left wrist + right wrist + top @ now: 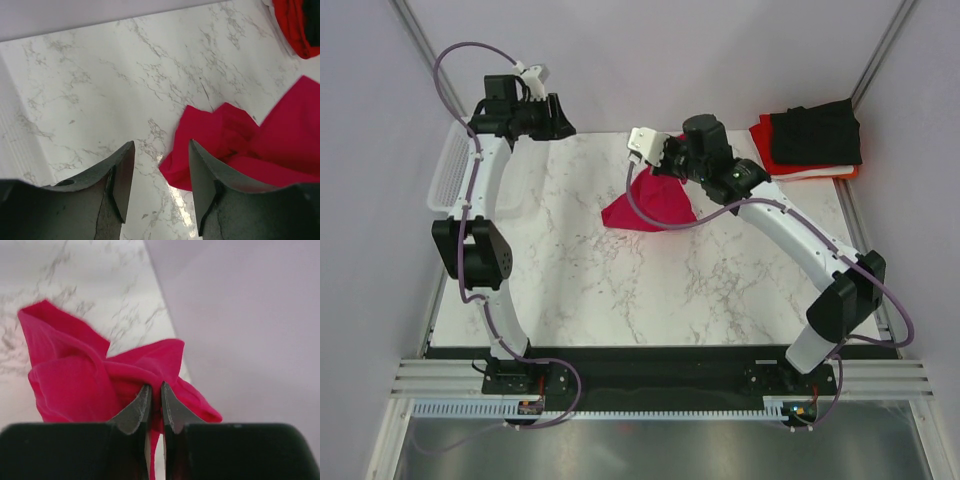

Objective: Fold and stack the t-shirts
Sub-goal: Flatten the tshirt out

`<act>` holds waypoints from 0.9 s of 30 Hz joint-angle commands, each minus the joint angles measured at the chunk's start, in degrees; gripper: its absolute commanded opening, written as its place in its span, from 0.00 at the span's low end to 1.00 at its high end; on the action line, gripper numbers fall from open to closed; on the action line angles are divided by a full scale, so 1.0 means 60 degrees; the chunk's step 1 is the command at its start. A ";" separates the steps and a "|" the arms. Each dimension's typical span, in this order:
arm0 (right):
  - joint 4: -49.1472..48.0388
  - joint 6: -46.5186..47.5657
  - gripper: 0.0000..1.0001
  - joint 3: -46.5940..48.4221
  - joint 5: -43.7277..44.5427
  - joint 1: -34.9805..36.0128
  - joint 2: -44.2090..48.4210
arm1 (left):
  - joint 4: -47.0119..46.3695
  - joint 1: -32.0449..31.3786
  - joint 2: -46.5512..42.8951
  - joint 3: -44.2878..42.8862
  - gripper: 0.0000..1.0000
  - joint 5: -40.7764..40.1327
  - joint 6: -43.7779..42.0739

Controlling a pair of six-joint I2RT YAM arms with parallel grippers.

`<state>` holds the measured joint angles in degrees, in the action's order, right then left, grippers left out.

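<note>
Crimson t-shirt pinched by right end effector; left end effector released, near basket.

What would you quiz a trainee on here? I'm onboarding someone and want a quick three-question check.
1. True or false: the left end effector is shut on the pink shirt.
2. Which colour tops the folded stack at far right? A white, B black, C pink.
3. Fill in: the right end effector is shut on ____.
Key: 1 false, it is open and empty; 2 B; 3 the pink shirt.
</note>
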<state>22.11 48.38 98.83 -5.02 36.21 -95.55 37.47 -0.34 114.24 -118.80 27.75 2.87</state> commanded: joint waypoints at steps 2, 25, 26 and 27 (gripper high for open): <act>0.0240 -0.0663 0.00 -0.2010 0.0777 -0.0671 0.0964 | 0.0009 0.0042 0.0266 0.0522 0.52 0.1860 -0.0464; 0.1999 -0.1017 0.00 -0.5266 0.1071 -0.1112 0.2492 | 0.1825 -0.2317 0.3958 -0.0956 0.52 0.1456 -0.2471; 0.1999 -0.1017 0.00 -0.5221 0.1056 -0.1112 0.2405 | 0.1826 -0.2331 0.4017 -0.0971 0.51 0.1411 -0.2428; 0.2013 -0.1017 0.00 -0.5178 0.1012 -0.1112 0.2375 | 0.1811 -0.2331 0.4104 -0.0985 0.51 0.1353 -0.2413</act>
<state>34.76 43.05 65.21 1.69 29.78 -80.40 47.68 -15.51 137.58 -122.02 38.46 -11.03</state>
